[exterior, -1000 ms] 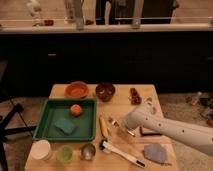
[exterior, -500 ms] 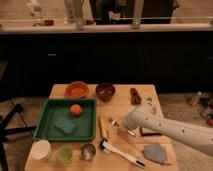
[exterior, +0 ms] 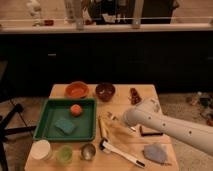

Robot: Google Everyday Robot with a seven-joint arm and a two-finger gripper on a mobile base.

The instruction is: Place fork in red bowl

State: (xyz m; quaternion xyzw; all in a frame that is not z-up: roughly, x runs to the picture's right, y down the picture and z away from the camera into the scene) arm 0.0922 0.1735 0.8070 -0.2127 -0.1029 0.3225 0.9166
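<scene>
The red bowl [exterior: 76, 90] stands at the table's back left, its inside orange and holding nothing. My white arm reaches in from the right. Its gripper [exterior: 121, 121] is low over the middle of the table, mostly hidden by the arm's rounded end, and it is shut. A slim pale piece that looks like the fork [exterior: 111, 117] shows just left of the arm's end, near the table top. I cannot tell whether the gripper touches it. The gripper is right of and nearer than the red bowl.
A dark maroon bowl [exterior: 105, 91] stands right of the red one. A green tray [exterior: 50, 125] holds an orange ball [exterior: 75, 109] and a blue sponge [exterior: 65, 126]. In front are a yellow stick [exterior: 102, 128], a white-handled utensil [exterior: 122, 153], three cups [exterior: 64, 152] and a grey cloth [exterior: 155, 152].
</scene>
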